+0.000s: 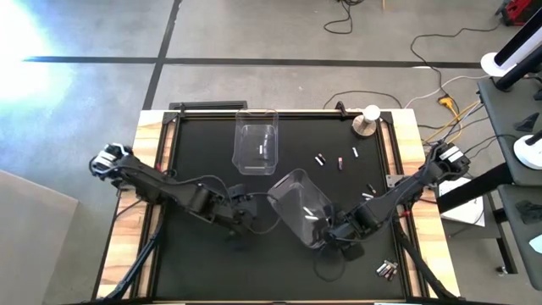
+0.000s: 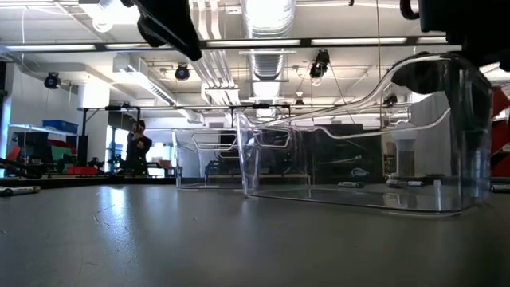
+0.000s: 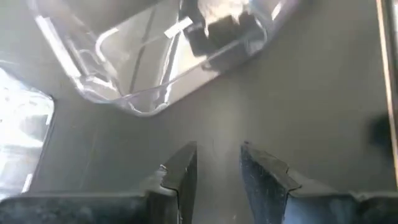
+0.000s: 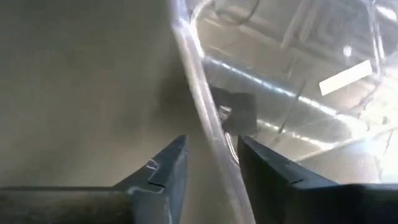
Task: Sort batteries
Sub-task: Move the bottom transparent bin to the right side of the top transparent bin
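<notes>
The right hand [image 4: 208, 165] fills the foreground of its own wrist view, its two dark fingers straddling the clear wall of the near bin [image 4: 292, 81], one inside and one outside; the gap is narrow, but whether they have clamped the wall cannot be told. A pale battery [image 4: 345, 76] lies inside the bin.

The left wrist view shows the left hand [image 3: 217, 168] part-open over bare desk, holding nothing, with the same bin lying ahead of it.

The low view looks across the dark desk [image 2: 159, 239] at both clear bins, the near one large at the right, and a person stands far off in the room; the scattered cells barely show here.

Only the high view gives the tally. The far bin [image 1: 256, 141] holds a cell or two, and the near bin holds a few. Loose batteries [image 1: 339, 159] lie scattered towards the right side, with a small cluster [image 1: 387, 269] near the front right corner. By that count, sorting looks well short of done.
</notes>
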Available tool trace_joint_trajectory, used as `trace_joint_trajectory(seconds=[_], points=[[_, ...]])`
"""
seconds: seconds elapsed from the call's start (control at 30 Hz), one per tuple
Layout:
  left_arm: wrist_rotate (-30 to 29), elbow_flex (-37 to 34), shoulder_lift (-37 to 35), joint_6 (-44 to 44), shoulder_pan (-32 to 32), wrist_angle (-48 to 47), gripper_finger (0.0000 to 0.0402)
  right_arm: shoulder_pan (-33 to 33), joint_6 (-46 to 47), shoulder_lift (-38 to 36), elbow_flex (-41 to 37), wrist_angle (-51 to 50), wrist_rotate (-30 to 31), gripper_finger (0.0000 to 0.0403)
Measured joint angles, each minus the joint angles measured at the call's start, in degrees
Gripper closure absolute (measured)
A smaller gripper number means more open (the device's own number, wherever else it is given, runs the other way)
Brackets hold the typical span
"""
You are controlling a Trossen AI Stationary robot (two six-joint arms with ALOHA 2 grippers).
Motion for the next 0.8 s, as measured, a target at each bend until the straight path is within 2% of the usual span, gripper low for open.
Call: trace_joint_trajectory(seconds=[0.1,0.2,0.37,0.47,0.6,0.8], points=[[-1.5,-4.2,-1.9,-0.3,0.0,2.7,0.0299,-0.2,2.1,0.0,-1.0,0.0,0.0,0.0302],[-5.8,-6.9,-4.5,-0.1,0.0,2.7,0.0299,-0.1,2.8,0.0,-0.8,-0.9,-0.1,0.0334],[-14.1,-10.1,-9.0,-0.3,0.2,1.8,0.0299,0.3,1.9,0.0,4.0,-10.0,-0.4,0.0387],[-18.4,-11.1,-12.0,-0.3,0.9,1.8,0.0299,0.3,1.9,0.0,9.6,-18.5,0.0,0.039],[-21.0,-11.3,-14.3,0.0,2.5,1.4,0.0299,0.1,1.8,0.0,18.2,-25.1,0.4,0.0392],[-21.8,-11.2,-15.9,1.8,5.3,1.5,0.0299,-2.8,0.3,-0.2,25.5,-27.3,8.3,0.0393]])
